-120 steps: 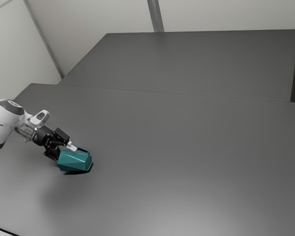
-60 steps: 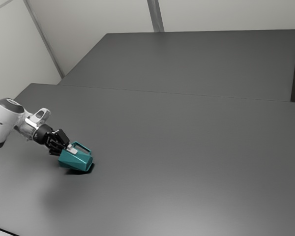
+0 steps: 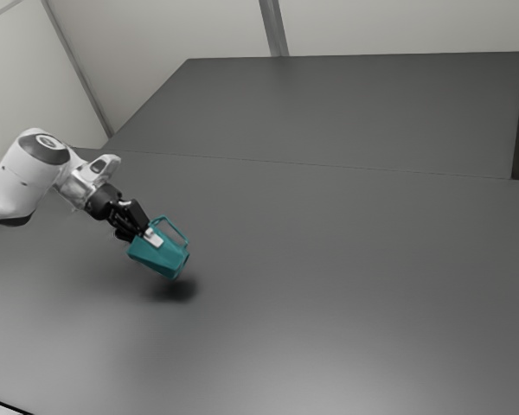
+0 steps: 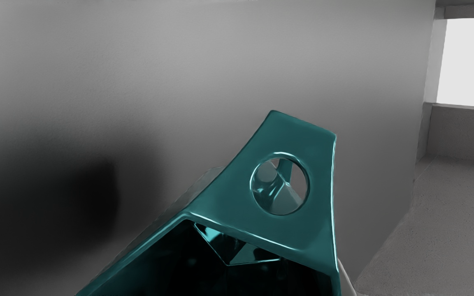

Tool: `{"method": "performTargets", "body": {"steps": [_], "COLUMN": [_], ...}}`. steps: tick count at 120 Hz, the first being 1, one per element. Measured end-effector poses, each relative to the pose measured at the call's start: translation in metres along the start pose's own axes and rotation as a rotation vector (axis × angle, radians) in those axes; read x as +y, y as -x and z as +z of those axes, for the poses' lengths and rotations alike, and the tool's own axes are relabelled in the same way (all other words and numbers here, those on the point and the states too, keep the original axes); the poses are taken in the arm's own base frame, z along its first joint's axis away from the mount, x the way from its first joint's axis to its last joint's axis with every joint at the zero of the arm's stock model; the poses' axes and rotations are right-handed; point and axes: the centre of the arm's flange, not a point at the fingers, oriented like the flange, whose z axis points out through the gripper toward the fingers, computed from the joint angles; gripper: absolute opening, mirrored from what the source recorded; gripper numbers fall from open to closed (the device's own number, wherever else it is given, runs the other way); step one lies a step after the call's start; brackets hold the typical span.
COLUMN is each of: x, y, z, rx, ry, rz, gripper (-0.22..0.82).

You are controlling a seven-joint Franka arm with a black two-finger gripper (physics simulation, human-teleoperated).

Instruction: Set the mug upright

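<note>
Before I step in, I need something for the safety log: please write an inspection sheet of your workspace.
Surface: grey table, a dark shadow on it.
Job's things: teal mug, off the table, tilted, its mouth toward my hand and its base lower; not upright.
Clutter: nothing seen.
Grippers: hand shut on the mug, holding it up.
Cables: nothing seen.
Surroundings: pale wall beyond the table; bright opening in the wrist view.

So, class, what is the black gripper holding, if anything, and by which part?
The faceted teal mug, held clear of the grey table by its body near the open rim, not by its handle.
</note>
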Motion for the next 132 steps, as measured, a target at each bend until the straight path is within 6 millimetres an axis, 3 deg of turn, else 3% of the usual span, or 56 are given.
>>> {"method": "performTargets", "body": {"steps": [24, 53, 75, 105, 132], "x": [0.058, 0.095, 0.121, 0.136, 0.130], "y": [-0.029, -0.050, -0.070, -0.089, -0.103], "z": [0.020, 0.052, 0.065, 0.106, 0.131], "rx": [-0.070, -0.183, -0.233, -0.276, -0.298], "ry": [-0.212, -0.509, -0.717, -0.889, -0.995], "rz": [0.148, 0.281, 0.385, 0.480, 0.528], "gripper": [-0.18, -0.18, -0.18, -0.18, -0.18]}}
